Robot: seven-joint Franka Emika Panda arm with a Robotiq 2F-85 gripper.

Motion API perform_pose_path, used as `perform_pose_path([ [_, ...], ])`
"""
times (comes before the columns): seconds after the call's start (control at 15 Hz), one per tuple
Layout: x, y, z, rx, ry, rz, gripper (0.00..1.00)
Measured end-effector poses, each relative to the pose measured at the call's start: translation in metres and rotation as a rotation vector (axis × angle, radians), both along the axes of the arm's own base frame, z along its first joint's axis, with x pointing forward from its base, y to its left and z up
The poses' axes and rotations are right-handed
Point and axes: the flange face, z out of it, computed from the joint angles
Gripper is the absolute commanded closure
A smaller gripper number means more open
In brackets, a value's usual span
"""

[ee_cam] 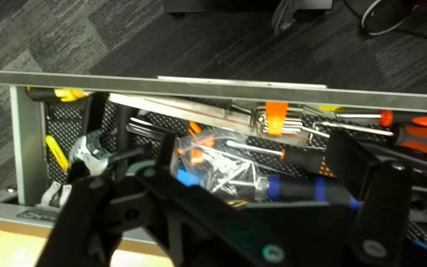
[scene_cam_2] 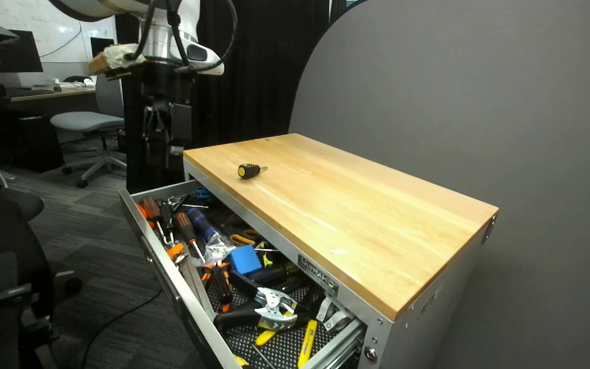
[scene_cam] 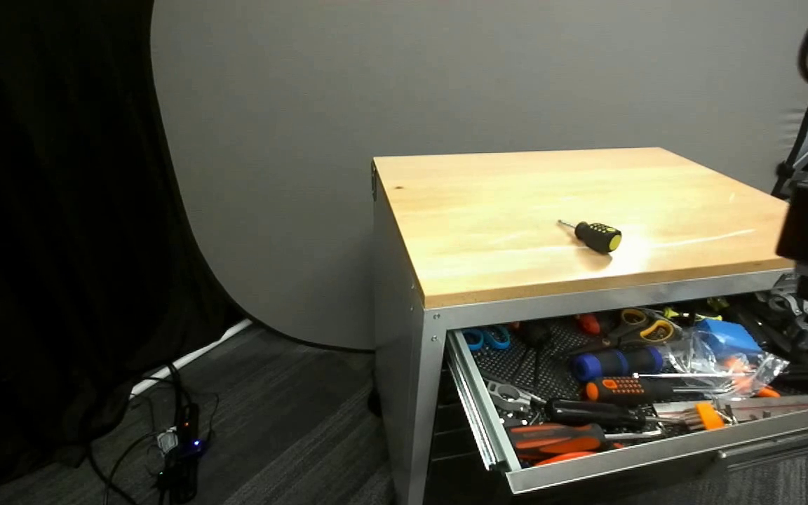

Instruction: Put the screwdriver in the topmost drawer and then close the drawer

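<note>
Wrist view shows the jaws spread apart above the topmost drawer (ee_cam: 106, 83), which stands pulled out and holds assorted hand tools (scene_cam: 625, 390). Both exterior views show the screwdriver (scene_cam: 598, 238) lying on its side on the table (scene_cam: 488, 203), near the front edge, handle toward the drawer. Table surface is pale, glossy wood; glare (scene_cam: 635, 251) appears beside the handle, and a small dark spot (scene_cam: 398, 187) lies near a side edge. Room: grey backdrop (scene_cam: 481, 84), black curtain (scene_cam: 46, 210), dark patterned carpet (scene_cam: 292, 414); in an exterior view, an office chair (scene_cam_2: 87, 121), desk (scene_cam_2: 72, 92) and monitor (scene_cam_2: 23, 51) stand in the background.
</note>
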Motion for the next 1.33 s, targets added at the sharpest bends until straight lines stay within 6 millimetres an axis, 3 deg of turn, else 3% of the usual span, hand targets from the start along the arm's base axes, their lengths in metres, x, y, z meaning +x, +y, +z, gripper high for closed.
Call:
perform_pose_path([
  [0.13,0.024,0.020,-0.005,0.018,-0.020,-0.001,0.00],
  [0.33,0.063,0.034,-0.017,0.049,-0.039,-0.024,0.00],
  [0.73,0.138,0.031,-0.053,0.093,-0.041,-0.078,0.00],
  [1.0,0.173,0.035,-0.074,0.128,-0.018,-0.081,0.00],
  [1.2,0.193,0.044,-0.077,0.135,-0.021,-0.068,0.00],
  [1.27,0.198,0.048,-0.076,0.136,-0.025,-0.063,0.25],
  [1.33,0.203,0.051,-0.075,0.135,-0.030,-0.058,0.26],
])
